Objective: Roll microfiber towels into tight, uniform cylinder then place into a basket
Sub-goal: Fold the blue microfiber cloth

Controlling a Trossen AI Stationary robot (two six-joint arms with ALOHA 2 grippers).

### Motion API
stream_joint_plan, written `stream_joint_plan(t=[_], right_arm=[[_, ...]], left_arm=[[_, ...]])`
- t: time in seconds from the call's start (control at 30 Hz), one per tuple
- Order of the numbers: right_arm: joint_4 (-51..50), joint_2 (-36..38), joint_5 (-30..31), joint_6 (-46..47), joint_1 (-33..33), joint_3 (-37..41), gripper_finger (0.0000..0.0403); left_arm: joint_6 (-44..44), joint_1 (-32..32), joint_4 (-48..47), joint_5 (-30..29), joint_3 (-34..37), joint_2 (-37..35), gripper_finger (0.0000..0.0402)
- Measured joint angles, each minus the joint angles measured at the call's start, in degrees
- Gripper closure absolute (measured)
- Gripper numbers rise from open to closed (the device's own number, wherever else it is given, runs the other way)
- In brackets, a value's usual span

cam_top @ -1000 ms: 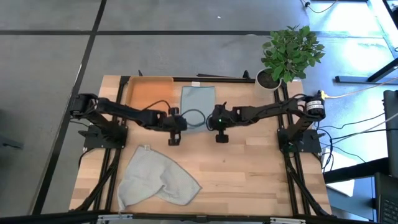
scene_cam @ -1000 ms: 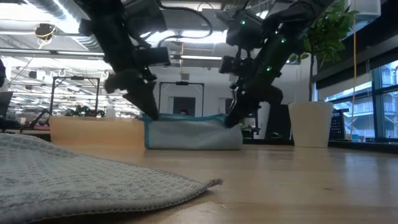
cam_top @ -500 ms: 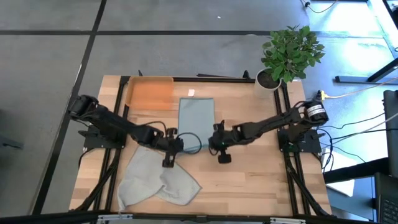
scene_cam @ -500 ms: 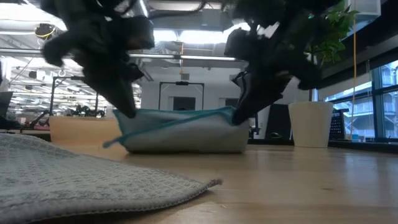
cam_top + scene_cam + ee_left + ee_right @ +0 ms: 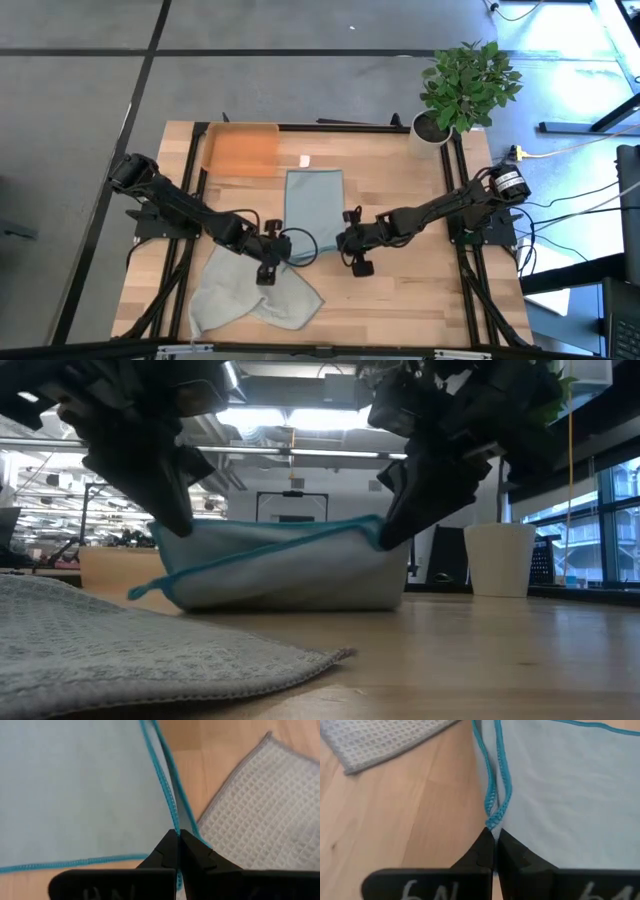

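Both grippers pinch the teal-blue towel's near corners.

Left gripper (image 5: 266,255) and right gripper (image 5: 347,245), fingers pressed together, each clamp a corner of the teal-blue towel (image 5: 312,200) at frame centre. Grey-green towel (image 5: 238,290) lies crumpled lower left; orange basket (image 5: 240,150) sits upper left.

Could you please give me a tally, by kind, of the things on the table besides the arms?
Microfiber towels: 2, the teal-blue towel pinched at its near corners by the left hand and right hand, and the grey-green towel lying loose.
Basket: 1, the orange basket.
Potted plant: 1.
Total: 4
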State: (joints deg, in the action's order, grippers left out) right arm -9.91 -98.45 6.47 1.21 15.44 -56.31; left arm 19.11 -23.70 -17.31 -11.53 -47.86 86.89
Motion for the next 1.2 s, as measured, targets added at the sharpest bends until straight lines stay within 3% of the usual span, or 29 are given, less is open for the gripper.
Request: stream_joint_plan(t=[0.47,0.7,0.97,1.2], right_arm=[[0.1,0.0,1.6,-0.4,-2.1,0.0,0.0396],[0.2,0.0,2.1,-0.4,-4.1,0.0,0.0396],[0.3,0.0,2.2,-0.4,-4.7,0.0,0.0396],[0.3,0.0,3.5,-0.4,-4.7,0.0,0.0396]], left_arm=[[-0.2,0.3,4.1,-0.4,0.0,0.1,0.0307],[-2.4,0.3,9.3,-4.1,0.0,4.4,0.0306],[-4.1,0.3,11.0,-4.5,0.0,7.3,0.0305],[2.8,0.3,11.0,-4.5,0.0,7.3,0.0304]])
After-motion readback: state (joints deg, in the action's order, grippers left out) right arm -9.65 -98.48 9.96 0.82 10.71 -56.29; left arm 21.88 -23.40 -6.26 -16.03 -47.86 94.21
